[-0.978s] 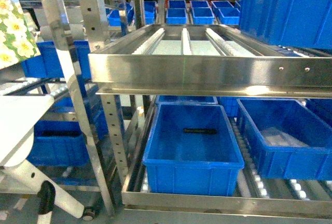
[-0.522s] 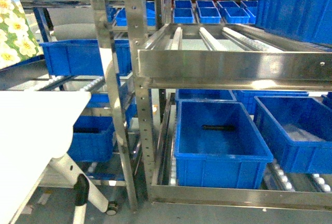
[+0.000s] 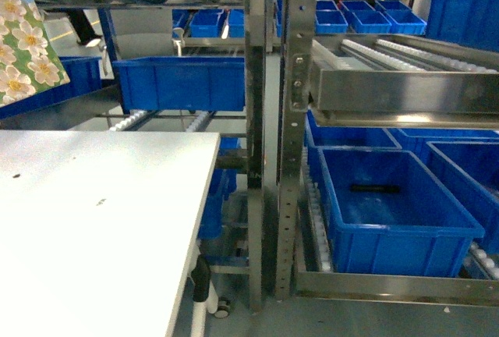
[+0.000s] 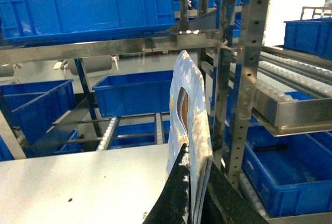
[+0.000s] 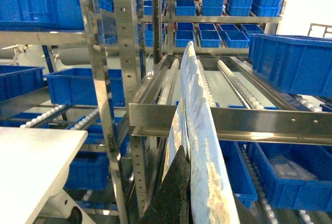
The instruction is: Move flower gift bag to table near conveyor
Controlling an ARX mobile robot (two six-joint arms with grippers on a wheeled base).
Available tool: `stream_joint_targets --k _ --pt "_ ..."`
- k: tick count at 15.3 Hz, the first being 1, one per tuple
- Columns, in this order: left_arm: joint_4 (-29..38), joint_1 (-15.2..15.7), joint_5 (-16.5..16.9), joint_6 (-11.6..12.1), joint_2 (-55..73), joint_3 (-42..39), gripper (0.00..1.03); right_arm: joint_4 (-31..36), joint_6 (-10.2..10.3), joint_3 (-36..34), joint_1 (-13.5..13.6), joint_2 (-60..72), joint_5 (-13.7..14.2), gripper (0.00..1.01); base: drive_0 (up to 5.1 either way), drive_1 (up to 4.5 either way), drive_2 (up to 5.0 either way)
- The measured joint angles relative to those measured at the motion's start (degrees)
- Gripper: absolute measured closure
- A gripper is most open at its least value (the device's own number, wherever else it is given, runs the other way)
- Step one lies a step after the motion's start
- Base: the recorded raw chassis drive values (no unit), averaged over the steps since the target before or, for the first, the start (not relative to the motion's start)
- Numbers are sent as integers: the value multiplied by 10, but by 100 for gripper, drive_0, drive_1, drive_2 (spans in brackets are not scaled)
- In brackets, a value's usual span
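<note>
Steel racking uprights [image 3: 290, 118] with perforated holes stand at centre. Blue plastic bins [image 3: 390, 212] fill shelves from 12 to 4 o'clock. Grey floor [image 3: 234, 321] shows at 6 o'clock. Bright daylight enters at 1 o'clock.

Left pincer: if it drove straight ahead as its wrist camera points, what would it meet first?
Probably the steel rack upright just right of the held flower gift bag; depth is unclear, so the blue bin behind might come first.

glossy printed gift bag [image 4: 189, 130]; shiny steel conveyor [image 3: 405, 79]; smooth matt white table [image 3: 93, 228]; blue plastic bins [image 3: 390, 212].
</note>
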Motion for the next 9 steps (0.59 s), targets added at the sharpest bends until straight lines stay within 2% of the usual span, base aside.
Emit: stream_joint_targets --k 9 --pt "1 0 0 0 0 0 101 1 0 0 0 0 0 99 -493 252 252"
